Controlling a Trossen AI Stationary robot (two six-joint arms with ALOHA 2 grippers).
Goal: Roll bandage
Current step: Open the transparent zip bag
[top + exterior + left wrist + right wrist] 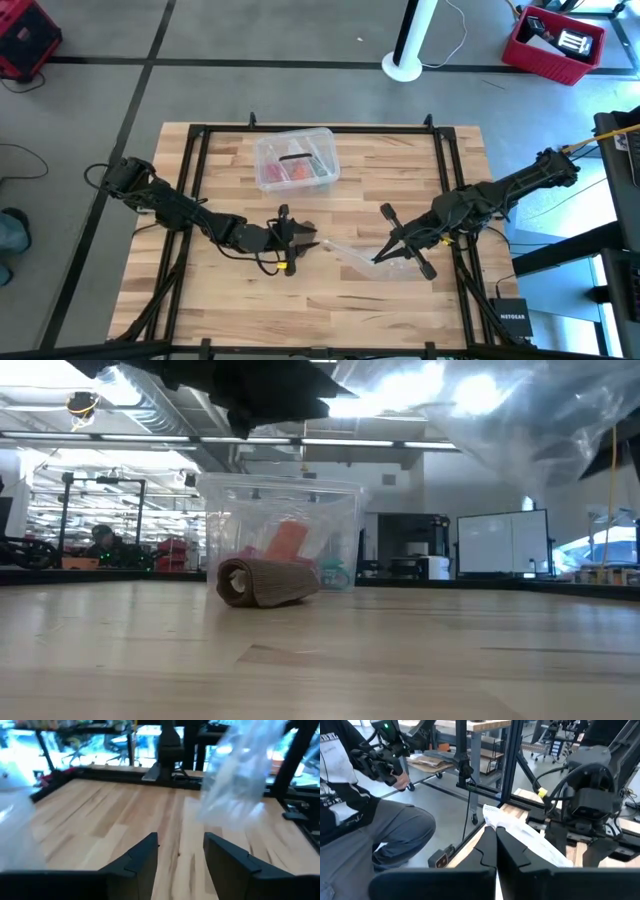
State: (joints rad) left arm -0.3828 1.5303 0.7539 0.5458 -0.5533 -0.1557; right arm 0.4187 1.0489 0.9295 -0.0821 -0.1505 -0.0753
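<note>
Left arm: reaches in from the table's left edge. The left gripper (287, 243) sits near the table (400, 180) centre, a little left of middle. Its wrist view shows the fingers (142, 855) set well apart with only bare wood between them, so it holds nothing.

Bandage (268, 582): seen clearly only in the low view. It lies on the wood as a short, fat brown roll, already wound up, with no loose tail showing. The spiral end faces left and toward the camera. The long axis runs roughly left-right, angled slightly away at the right. It sits just in front of the clear box (225, 510), but I cannot tell whether the two touch. In the high view I cannot pick the roll out.

A dark arm part hangs above the roll at the top of the low view. Matched against the high view, this is probably the left arm. That would make the left gripper the nearer one, with the roll below it and slightly toward the box.

Plastic bag (352, 254): crinkled and clear, lifted off the table between the two grippers.

Right gripper (385, 256): right of centre, fingers pinched together on the edge of the plastic bag. It is occupied and farther from the roll.

Any next grasp likely falls to the left gripper, closing on the free end of the plastic bag.
</note>
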